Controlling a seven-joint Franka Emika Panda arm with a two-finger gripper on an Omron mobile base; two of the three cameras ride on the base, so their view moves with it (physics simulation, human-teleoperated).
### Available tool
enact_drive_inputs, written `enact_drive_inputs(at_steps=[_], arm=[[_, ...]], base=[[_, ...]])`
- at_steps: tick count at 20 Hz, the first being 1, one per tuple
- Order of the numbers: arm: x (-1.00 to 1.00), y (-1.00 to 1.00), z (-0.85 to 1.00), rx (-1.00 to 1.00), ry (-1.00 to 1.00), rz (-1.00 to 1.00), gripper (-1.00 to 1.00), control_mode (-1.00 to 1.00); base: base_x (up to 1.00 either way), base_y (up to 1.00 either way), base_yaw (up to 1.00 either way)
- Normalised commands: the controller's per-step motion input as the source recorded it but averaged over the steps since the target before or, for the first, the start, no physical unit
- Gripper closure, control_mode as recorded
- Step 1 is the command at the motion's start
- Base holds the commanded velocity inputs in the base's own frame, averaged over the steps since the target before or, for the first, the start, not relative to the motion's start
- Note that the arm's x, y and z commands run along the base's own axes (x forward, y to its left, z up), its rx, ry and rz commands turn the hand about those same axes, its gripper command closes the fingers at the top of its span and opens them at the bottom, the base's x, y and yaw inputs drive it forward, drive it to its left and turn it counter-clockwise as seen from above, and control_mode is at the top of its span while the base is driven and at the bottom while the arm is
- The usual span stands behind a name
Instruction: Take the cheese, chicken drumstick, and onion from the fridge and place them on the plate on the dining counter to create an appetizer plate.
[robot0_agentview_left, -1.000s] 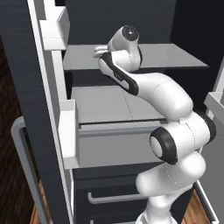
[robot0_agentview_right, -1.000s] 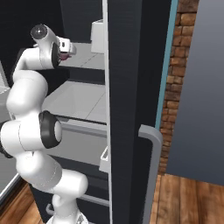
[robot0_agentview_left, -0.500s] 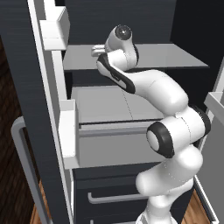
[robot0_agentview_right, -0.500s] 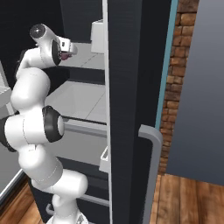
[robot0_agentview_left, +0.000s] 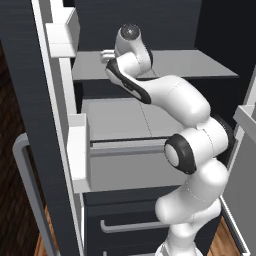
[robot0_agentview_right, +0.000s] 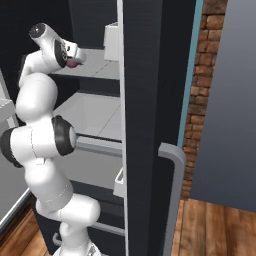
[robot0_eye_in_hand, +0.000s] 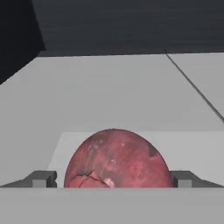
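In the hand view the pinkish-red onion (robot0_eye_in_hand: 116, 159) rests on the light grey upper shelf (robot0_eye_in_hand: 109, 87) of the fridge, right in front of the camera. My gripper (robot0_eye_in_hand: 113, 180) is open, and its fingertips (robot0_eye_in_hand: 41, 178) flank the onion left and right without closing on it. From the right base view the onion (robot0_agentview_right: 73, 63) peeks out pink just under the hand (robot0_agentview_right: 74, 52). In the left base view the arm reaches over the upper shelf (robot0_agentview_left: 200, 65) and its own wrist hides most of the hand (robot0_agentview_left: 106, 54). The cheese, chicken drumstick, plate and dining counter are out of view.
The open fridge door with white bins (robot0_agentview_left: 64, 34) stands at the left, and the other dark door (robot0_agentview_right: 147, 100) at the right with a grey bar handle (robot0_agentview_right: 172, 165). A lower shelf (robot0_agentview_left: 120, 117) and drawers (robot0_agentview_left: 125, 227) lie below. A brick wall (robot0_agentview_right: 207, 65) is beyond.
The wrist has moved a little leftward and deeper over the upper shelf, toward the onion. The jaws have stayed open.
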Motion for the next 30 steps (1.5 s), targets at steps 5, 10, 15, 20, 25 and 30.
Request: enact_drive_inputs(at_steps=[5, 10, 15, 20, 25, 30], arm=[[0.15, 0.0, -0.37, 0.0, 0.12, -0.1, 1.0, -1.0], [0.01, -0.15, -0.62, -0.01, 0.05, -0.11, 1.0, -1.0], [0.0, -0.26, -0.97, -0.01, -0.07, -0.08, 1.0, -1.0], [0.07, -0.41, -0.9, 0.0, -0.24, -0.01, 1.0, -1.0], [0.02, -0.62, -0.26, 0.01, -0.14, 0.0, 1.0, -1.0], [-0.31, -0.53, 0.3, 0.02, 0.0, 0.0, 1.0, -1.0]], base=[[0.0, 0.0, 0.0], [0.0, 0.0, 0.0], [0.0, 0.0, 0.0], [0.0, 0.0, 0.0], [0.0, 0.0, 0.0], [0.0, 0.0, 0.0]])
